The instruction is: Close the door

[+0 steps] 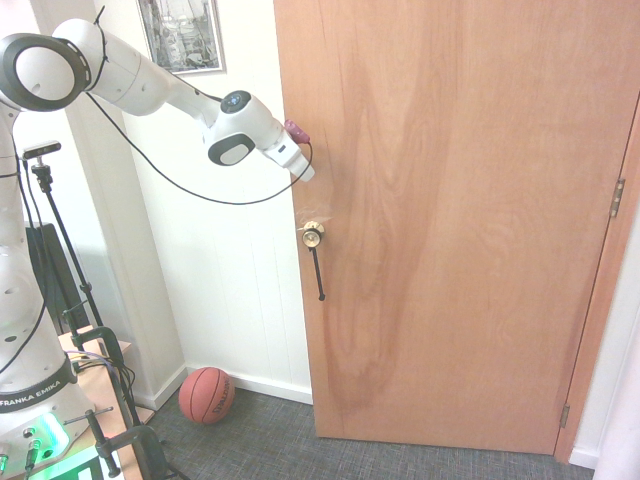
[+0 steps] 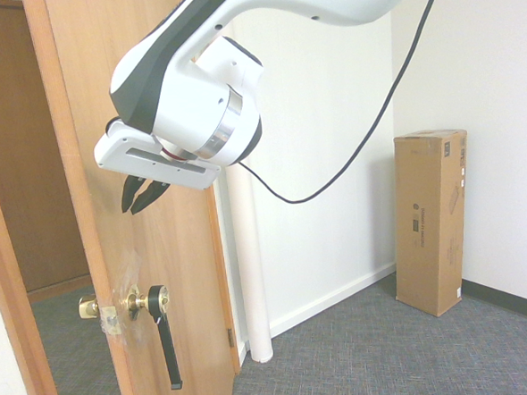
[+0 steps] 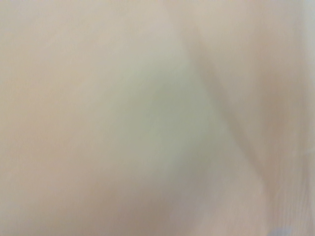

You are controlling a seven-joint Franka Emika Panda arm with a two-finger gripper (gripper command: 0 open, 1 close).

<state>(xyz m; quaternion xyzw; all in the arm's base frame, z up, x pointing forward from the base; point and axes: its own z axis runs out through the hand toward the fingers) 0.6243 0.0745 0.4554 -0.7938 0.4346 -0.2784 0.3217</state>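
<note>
Okay, door [image 1: 460, 220] ajar: second exterior view has its knob edge standing off the frame [image 2: 23, 337], dark floor showing through the gap. Gripper [image 2: 147, 194] up by the door face, above the knob [image 1: 312, 235], near the free edge. Fingers a little apart, nothing between them that I can see; can't tell if the tips touch the wood. Wrist view is just blurred tan, no help on contact. Step in hand, my guess: set up the push. I'd bring the fingers together so they press as one blunt point, stay close to the free edge for leverage, keep clear of the knob and the black rod [image 2: 168, 351] hanging from it, then push slow and follow the swing toward the frame, easing off near the latch. Risk: tips skidding on smooth wood, or the wrist snagging the rod. Surface: light-brown, flat, grained, clear tape around the knob. Room: grey carpet [image 2: 372, 365], white walls, basketball [image 1: 207, 396] near the skirting, framed picture [image 1: 182, 32] above, tall carton [image 2: 431, 223] standing by the far wall, white tube [image 2: 249, 270] upright behind the door's hinge side.
</note>
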